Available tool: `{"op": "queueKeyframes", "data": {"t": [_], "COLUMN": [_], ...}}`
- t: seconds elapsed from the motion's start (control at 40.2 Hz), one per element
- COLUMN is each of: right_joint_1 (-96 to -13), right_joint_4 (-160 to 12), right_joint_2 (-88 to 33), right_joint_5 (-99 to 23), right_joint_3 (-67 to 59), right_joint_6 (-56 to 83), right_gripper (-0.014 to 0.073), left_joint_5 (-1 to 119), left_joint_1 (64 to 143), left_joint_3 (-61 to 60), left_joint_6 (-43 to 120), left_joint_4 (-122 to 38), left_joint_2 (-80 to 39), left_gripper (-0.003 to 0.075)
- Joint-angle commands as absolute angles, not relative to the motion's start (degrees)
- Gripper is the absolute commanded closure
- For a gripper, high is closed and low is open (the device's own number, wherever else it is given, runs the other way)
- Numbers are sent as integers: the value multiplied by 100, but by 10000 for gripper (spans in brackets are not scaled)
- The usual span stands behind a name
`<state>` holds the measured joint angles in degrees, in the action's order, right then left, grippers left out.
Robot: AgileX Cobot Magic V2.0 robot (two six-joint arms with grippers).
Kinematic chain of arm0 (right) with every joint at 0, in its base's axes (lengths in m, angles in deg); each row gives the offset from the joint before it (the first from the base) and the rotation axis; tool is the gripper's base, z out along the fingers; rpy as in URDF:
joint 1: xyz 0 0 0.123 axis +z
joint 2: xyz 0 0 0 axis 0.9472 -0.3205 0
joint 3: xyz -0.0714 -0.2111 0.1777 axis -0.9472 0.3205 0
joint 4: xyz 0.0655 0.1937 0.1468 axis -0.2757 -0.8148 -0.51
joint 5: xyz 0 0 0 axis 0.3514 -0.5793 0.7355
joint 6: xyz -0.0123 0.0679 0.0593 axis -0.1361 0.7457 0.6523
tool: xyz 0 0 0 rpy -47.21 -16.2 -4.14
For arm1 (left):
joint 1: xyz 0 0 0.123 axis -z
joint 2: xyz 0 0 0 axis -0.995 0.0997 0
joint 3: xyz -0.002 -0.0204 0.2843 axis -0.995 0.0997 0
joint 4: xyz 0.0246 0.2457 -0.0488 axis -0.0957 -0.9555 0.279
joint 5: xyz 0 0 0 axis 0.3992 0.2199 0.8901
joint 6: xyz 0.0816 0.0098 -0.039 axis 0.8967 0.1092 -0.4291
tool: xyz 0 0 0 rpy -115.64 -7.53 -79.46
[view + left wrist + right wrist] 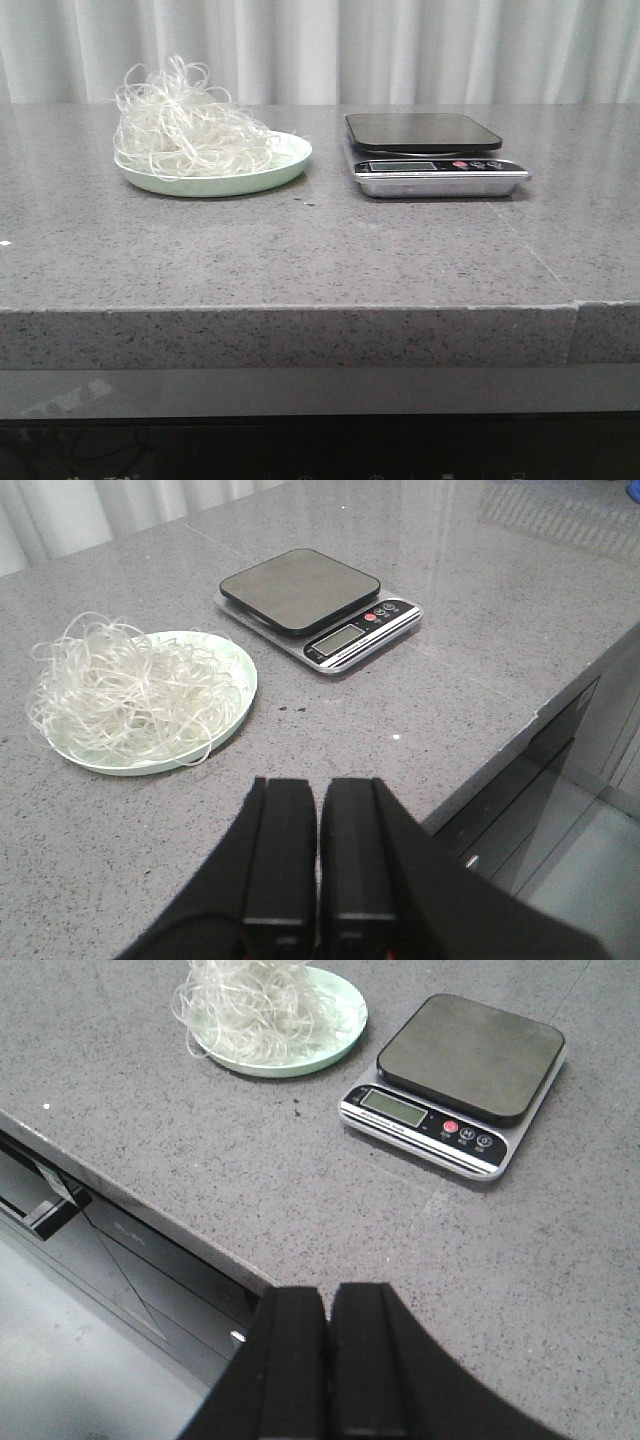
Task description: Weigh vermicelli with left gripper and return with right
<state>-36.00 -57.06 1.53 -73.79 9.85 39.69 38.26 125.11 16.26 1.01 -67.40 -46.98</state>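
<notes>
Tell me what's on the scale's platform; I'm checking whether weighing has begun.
Nothing: the scale platform is bare in every view. The vermicelli sits on the plate, covering most of it.

The vermicelli (190, 125) is a fluffy nest of thin, translucent whitish loops, heaped on a pale green plate (285, 165) at about ten o'clock on the grey counter (300, 260). The pile sits toward the plate's left side, and stray strands overhang the rim. The kitchen scale (432, 155) stands just beside it, at its three o'clock.

The left gripper (318, 855), matte black, has its fingers pressed together, empty, hovering above the counter's near edge.
</notes>
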Motion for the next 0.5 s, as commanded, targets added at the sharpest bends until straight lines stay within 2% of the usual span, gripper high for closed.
{"op": "queueKeyframes", "data": {"t": [0.0, 0.472], "right_joint_1": [-3647, -3647], "right_joint_4": [-5667, -5673], "right_joint_2": [128, 128], "right_joint_5": [-6809, -6904], "right_joint_3": [837, 837], "right_joint_6": [3968, 3968], "right_gripper": [423, 423], "left_joint_5": [4254, 4254], "left_joint_1": [12556, 12556], "left_joint_3": [1469, 1469], "left_joint_6": [66, 66], "left_joint_4": [-6684, -6684], "left_joint_2": [-4673, -4673], "left_gripper": [565, 565]}}
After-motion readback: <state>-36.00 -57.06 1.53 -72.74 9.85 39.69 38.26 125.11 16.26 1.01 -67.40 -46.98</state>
